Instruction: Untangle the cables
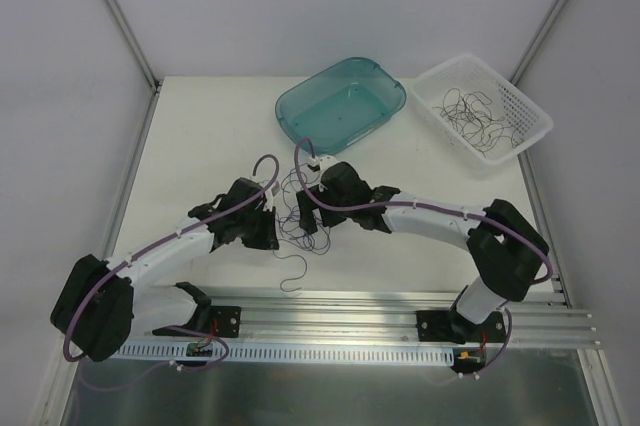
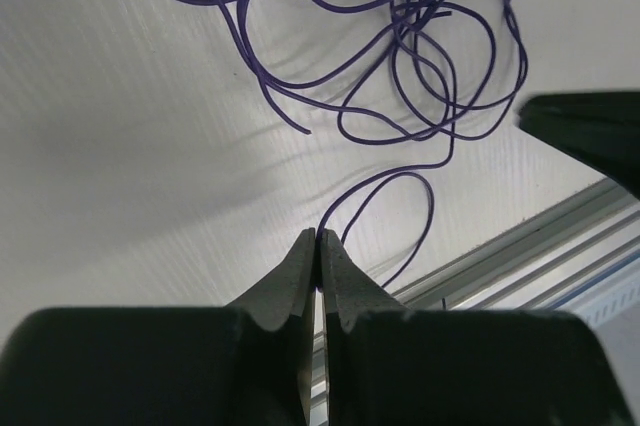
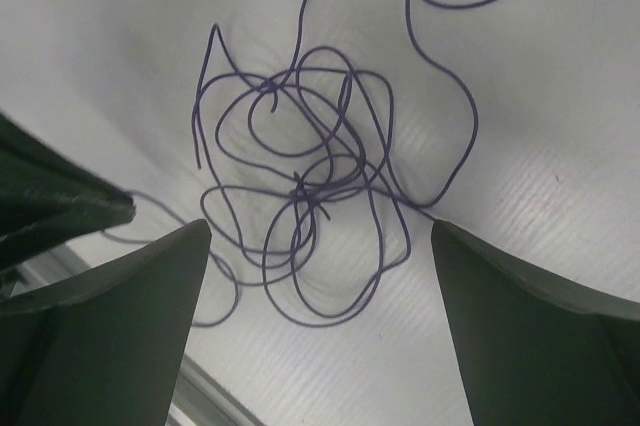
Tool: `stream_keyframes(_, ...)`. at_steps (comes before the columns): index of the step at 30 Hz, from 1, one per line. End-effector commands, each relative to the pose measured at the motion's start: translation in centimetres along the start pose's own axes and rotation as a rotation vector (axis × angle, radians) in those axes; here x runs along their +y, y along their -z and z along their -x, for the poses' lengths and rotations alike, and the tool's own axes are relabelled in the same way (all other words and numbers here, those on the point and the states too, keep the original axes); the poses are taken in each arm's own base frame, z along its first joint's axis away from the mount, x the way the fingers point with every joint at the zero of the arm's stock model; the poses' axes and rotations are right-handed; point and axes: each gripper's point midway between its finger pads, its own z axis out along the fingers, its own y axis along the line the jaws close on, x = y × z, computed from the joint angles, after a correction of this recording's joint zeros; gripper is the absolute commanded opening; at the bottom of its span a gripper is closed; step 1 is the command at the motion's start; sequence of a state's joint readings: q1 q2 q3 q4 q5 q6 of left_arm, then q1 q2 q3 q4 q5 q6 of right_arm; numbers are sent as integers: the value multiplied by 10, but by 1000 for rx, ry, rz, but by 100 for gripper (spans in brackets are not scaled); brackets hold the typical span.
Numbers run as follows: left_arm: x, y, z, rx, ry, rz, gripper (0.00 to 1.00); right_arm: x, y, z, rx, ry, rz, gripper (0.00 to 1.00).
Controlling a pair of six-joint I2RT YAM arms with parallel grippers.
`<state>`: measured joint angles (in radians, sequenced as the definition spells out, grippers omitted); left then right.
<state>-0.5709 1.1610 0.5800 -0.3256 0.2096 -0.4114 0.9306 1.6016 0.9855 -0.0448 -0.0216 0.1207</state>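
left gripper (image 2: 318,238) clamped on a strand of cables (image 2: 410,46) | right gripper (image 3: 320,229) agape above the knot (image 3: 312,189) | some lie in basket (image 1: 522,106), knot left to undo

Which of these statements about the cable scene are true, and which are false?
1. The left gripper is shut, pinching a purple strand at its tips. True.
2. The right gripper is shut too. False: its jaws stand wide open above the tangle.
3. Loose cables lie in the teal bin. False: the teal bin looks empty; the loose cables lie in the white basket.
4. The tangle lies on the table between both grippers. True.
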Motion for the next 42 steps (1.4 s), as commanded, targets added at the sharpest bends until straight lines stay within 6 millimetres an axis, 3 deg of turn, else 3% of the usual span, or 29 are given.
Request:
stream_keyframes(1, -14, 11, 2, -48, 14, -64, 0, 2, -11, 28, -60, -28, -77, 97)
stream_keyframes(6, -16, 22, 7, -114, 48, -76, 0, -4, -39, 19, 11, 10, -173, 96)
stream_keyframes(13, -23, 40, 15, -166, 70, -97, 0, -17, -55, 1, 105, 68, -314, 90)
stream_keyframes(16, -30, 51, 24, -199, 63, -113, 0, -29, -52, -9, 138, 83, -371, 81)
stream_keyframes(21, -37, 80, 42, -268, 37, -99, 0, -50, -42, -29, 195, 107, -450, 42)
stream_keyframes(23, -39, 93, 51, -293, 33, -86, 0, -55, -35, -32, 209, 88, -443, 27)
stream_keyframes(28, -39, 124, 69, -358, 19, -45, 0, -97, -2, -55, 253, 11, -505, 10)
stream_keyframes(30, -38, 136, 74, -388, 25, -34, 0, -115, 17, -50, 229, -44, -526, 8)
stream_keyframes(31, -39, 145, 81, -418, 26, -33, 0, -126, 25, -65, 260, -64, -540, 7)
stream_keyframes(32, -37, 151, 85, -436, 31, -27, 0, -130, 35, -60, 231, -91, -537, 7)
stream_keyframes(35, -35, 172, 97, -493, 35, -9, 0, -159, 56, -78, 252, -180, -565, 7)
stream_keyframes(42, -20, 210, 113, -590, 65, 86, 0, -208, 113, -84, 185, -380, -640, 9)
